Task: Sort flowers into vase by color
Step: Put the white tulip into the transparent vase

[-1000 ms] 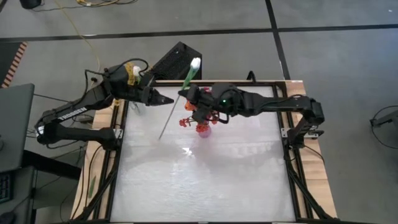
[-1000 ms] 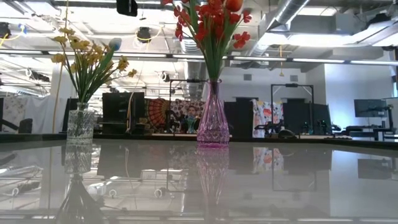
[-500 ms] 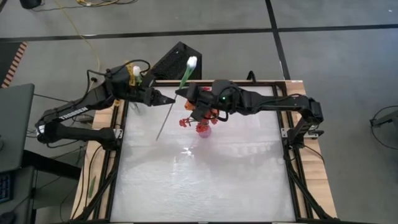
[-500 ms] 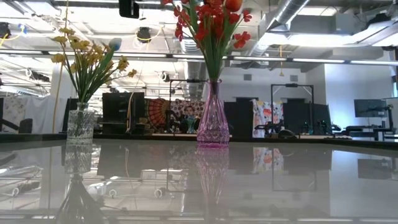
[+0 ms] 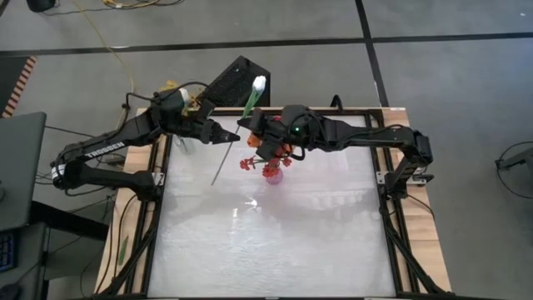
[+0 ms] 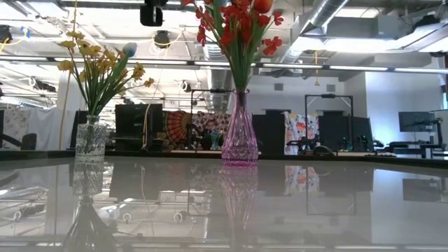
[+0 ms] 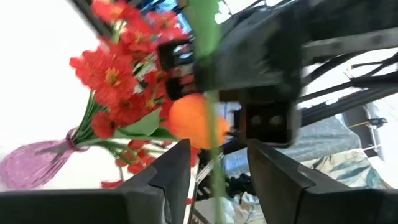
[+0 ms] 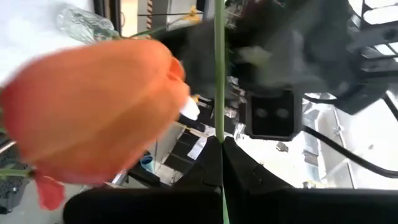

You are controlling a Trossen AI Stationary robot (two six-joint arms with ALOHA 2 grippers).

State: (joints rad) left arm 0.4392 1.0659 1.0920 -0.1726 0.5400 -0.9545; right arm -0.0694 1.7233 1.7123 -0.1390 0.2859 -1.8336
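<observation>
I'm seeing two vases in the low view: a clear glass vase [image 6: 89, 143] of yellow sprays [image 6: 101, 66] at left and a pink vase [image 6: 240, 133] of red flowers [image 6: 238, 24] at centre. Upper centre in the high view, my right gripper [image 5: 244, 127] is pinching the white-budded stem [image 5: 236, 136] tight, while the left gripper [image 5: 234, 138] is straddling it, fingers parted.

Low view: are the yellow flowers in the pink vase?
No, the yellow flowers stand in a clear vase; the pink vase holds red flowers.
</observation>
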